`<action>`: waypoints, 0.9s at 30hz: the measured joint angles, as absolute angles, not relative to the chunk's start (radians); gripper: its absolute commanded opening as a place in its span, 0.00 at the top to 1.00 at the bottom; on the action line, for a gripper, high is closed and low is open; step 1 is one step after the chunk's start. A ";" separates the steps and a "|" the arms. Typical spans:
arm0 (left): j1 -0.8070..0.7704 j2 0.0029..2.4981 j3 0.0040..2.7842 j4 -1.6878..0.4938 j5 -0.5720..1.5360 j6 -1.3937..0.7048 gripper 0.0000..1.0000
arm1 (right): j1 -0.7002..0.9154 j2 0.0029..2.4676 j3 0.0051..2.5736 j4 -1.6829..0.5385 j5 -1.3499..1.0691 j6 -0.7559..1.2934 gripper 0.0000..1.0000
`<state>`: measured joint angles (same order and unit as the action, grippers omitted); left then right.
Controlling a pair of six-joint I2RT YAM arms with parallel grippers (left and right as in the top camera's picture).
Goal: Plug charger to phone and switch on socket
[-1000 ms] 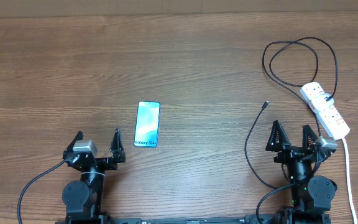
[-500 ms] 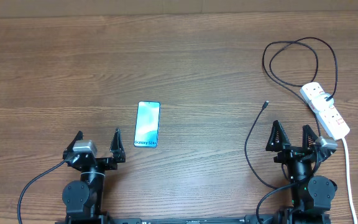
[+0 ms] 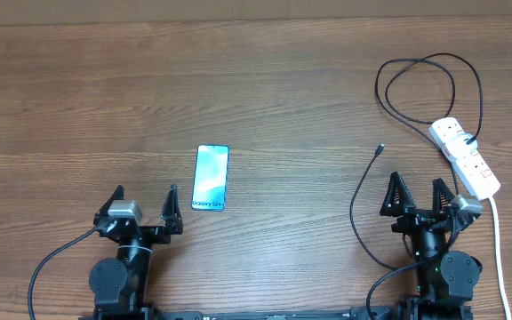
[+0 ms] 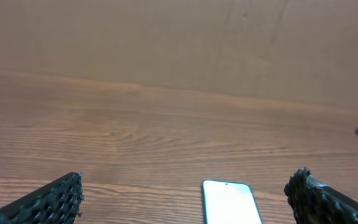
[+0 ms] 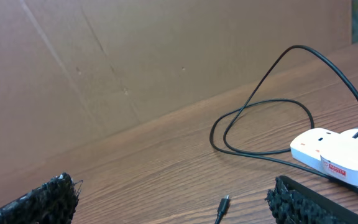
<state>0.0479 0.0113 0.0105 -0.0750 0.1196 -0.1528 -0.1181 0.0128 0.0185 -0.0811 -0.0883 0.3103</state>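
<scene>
The phone (image 3: 211,178) lies flat on the wooden table, cyan screen up, just ahead and right of my left gripper (image 3: 146,197). In the left wrist view its far end (image 4: 230,203) shows between the spread fingers. The left gripper is open and empty. The charger's black cable (image 3: 427,71) loops at the back right and runs to a small connector plug (image 3: 380,149) lying ahead of my right gripper (image 3: 414,191), which is open and empty. The plug (image 5: 223,203) shows between its fingers. The white socket strip (image 3: 465,157) lies to its right, also in the right wrist view (image 5: 334,156).
The strip's white cord (image 3: 500,258) runs down the right edge toward the front. A brown cardboard wall (image 5: 135,56) stands behind the table. Bare wood lies between the phone and the connector plug.
The left gripper has shifted slightly to the right, toward the phone. The right arm, the phone and the cable have not moved.
</scene>
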 measured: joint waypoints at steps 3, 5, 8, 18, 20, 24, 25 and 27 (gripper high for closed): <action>0.048 0.011 0.014 -0.083 0.143 -0.153 0.01 | -0.118 0.013 0.019 -0.081 -0.088 0.310 0.00; 0.048 0.011 0.019 -0.094 0.156 -0.153 0.00 | -0.118 0.013 0.019 -0.081 -0.088 0.310 0.00; 0.048 0.011 0.038 -0.139 0.169 -0.153 0.00 | -0.118 0.013 0.019 -0.081 -0.088 0.310 0.00; 0.048 0.011 0.153 -0.398 0.192 -0.149 0.00 | -0.118 0.013 0.019 -0.081 -0.088 0.310 0.00; 0.048 0.011 0.192 -0.443 0.192 -0.150 0.00 | -0.118 0.013 0.019 -0.081 -0.088 0.310 0.00; 0.048 0.019 0.263 -0.508 0.199 -0.156 0.00 | -0.118 0.013 0.019 -0.081 -0.088 0.310 0.00; 0.048 0.028 0.278 -0.514 0.204 -0.157 0.00 | -0.118 0.013 0.019 -0.081 -0.088 0.310 0.00; 0.048 0.063 0.315 -0.528 0.217 -0.157 0.00 | -0.118 0.013 0.019 -0.082 -0.088 0.310 0.00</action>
<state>0.0479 0.0628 0.3149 -0.5278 0.2173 -0.1574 -0.1177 0.0128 0.0185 -0.0818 -0.0879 0.3103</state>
